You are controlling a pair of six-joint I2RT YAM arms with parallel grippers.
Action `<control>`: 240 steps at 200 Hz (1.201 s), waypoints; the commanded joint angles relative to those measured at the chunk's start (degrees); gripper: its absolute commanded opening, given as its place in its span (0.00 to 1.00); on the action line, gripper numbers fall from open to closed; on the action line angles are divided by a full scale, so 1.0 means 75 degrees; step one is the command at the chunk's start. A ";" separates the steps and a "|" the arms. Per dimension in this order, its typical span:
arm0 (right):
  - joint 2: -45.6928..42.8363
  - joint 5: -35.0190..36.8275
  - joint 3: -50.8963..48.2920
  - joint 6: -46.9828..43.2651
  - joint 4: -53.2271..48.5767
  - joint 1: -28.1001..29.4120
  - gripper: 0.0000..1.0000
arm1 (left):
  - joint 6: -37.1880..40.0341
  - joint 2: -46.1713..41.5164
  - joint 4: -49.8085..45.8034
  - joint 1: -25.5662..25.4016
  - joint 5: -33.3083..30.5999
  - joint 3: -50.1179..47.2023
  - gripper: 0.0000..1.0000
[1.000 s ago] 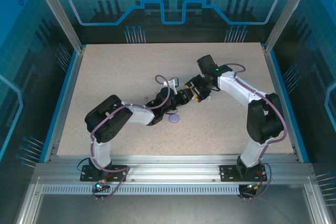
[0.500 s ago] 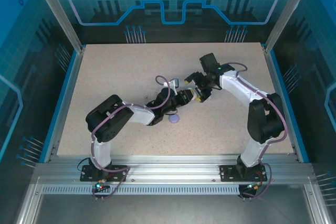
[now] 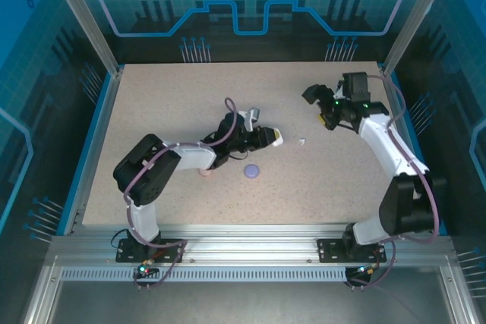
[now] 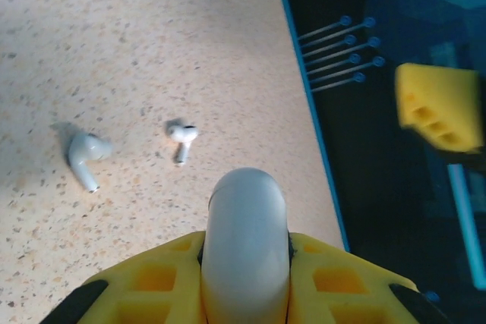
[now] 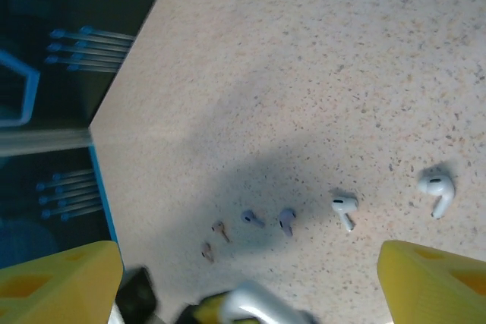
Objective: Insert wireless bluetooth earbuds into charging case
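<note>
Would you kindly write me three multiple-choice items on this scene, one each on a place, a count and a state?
1. Where is the white case? A in the left gripper; B on the table; C in the right gripper.
2. How many earbuds lie on the table? A two; B four; C six.
3. The right gripper is: A open; B shut on a case; C shut on an earbud.
Key: A, it is clamped there; C, three pairs show; A, it stands wide and empty.

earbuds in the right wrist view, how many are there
6, in a loose row on the table: two white earbuds rightmost, two purple earbuds mid-row, two pale pink earbuds leftmost.
</note>
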 commanded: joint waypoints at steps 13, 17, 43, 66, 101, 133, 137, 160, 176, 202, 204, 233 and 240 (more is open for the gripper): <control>-0.0927 -0.2035 -0.1522 -0.1719 0.2264 -0.0192 0.88 | 0.0769 -0.0734 -0.0949 0.0556 0.2412 0.0574 0.00; -0.0986 -0.2201 -0.1663 -0.1755 0.2431 -0.0160 0.88 | 0.0815 -0.0766 -0.1037 0.0604 0.2569 0.0620 0.00; -0.1241 -0.3002 -0.2475 -0.1912 0.3334 -0.0001 0.87 | 0.1374 -0.0985 -0.1941 0.0667 0.3027 0.1048 0.00; -0.1245 -0.3375 -0.2680 -0.2008 0.3761 0.0229 0.87 | 0.1631 -0.1062 -0.2401 0.0664 0.3228 0.1311 0.00; -0.1183 -0.3496 -0.2516 -0.2438 0.3419 0.0522 0.86 | 0.1777 -0.1045 -0.2716 0.0670 0.3293 0.1586 0.00; -0.1174 -0.3451 -0.2569 -0.2446 0.3220 0.0537 0.84 | 0.1765 -0.1034 -0.2728 0.0667 0.3267 0.1669 0.00; -0.1177 -0.3409 -0.2555 -0.2431 0.3165 0.0530 0.84 | 0.1776 -0.1034 -0.2742 0.0667 0.3265 0.1676 0.00; -0.1161 -0.2843 -0.2512 -0.1748 0.2807 0.0529 0.84 | 0.1809 -0.1057 -0.2767 0.0662 0.3196 0.1667 0.00; -0.1046 -0.2138 -0.2298 -0.0346 0.2037 0.0536 0.86 | 0.1827 -0.1153 -0.2647 0.0671 0.2858 0.1518 0.00; -0.1209 -0.1317 -0.2400 0.2425 0.2011 0.1024 0.90 | 0.1859 -0.1286 -0.2217 0.0654 0.2204 0.1220 0.00; -0.1230 -0.1226 -0.2399 0.2559 0.1992 0.1062 0.90 | 0.1865 -0.1281 -0.2200 0.0658 0.2175 0.1205 0.00; -0.1562 0.0231 -0.2029 0.4103 0.0987 0.1740 0.92 | 0.2326 -0.1346 -0.2379 0.0489 0.1406 0.1116 0.00; -0.1590 0.0468 -0.1801 0.4312 0.0861 0.1864 0.92 | 0.2480 -0.1390 -0.2443 0.0418 0.1188 0.1079 0.00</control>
